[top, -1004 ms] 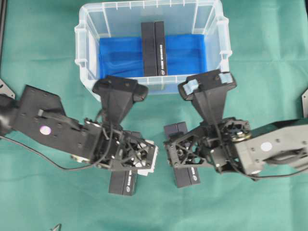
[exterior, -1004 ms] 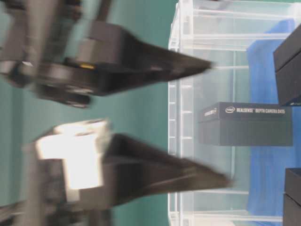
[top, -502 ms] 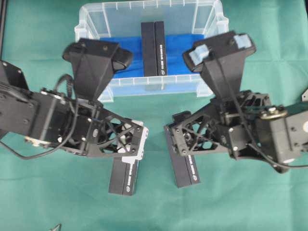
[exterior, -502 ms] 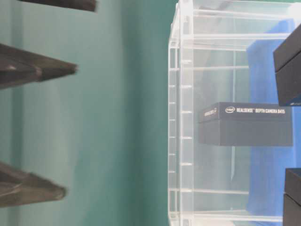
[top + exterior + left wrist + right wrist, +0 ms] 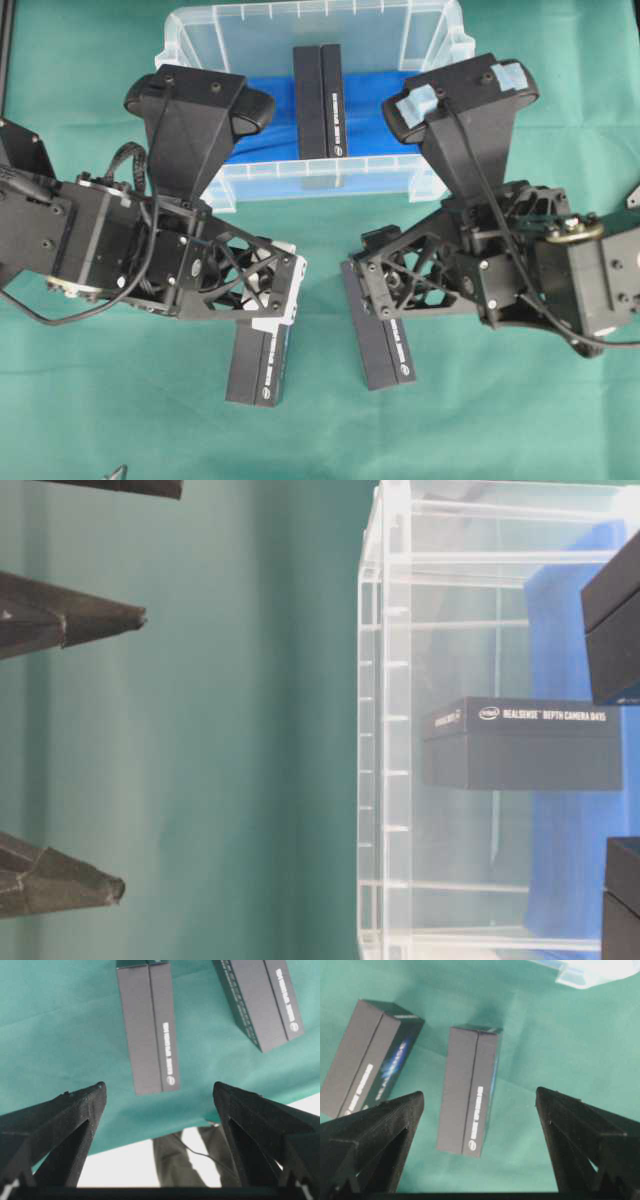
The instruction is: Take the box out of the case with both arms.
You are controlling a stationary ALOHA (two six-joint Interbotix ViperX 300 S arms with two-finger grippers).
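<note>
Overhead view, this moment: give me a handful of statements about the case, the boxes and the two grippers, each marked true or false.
1. A black box stands inside the case. True.
2. The left gripper is shut on a box. False: its jaws stand wide open and hold nothing.
3. Two black boxes lie on the green cloth outside the case, the left-hand box and the right-hand box. True.
4. The case's bottom has a red lining. False: the lining is blue.
5. The right gripper is open and empty. True.
</note>
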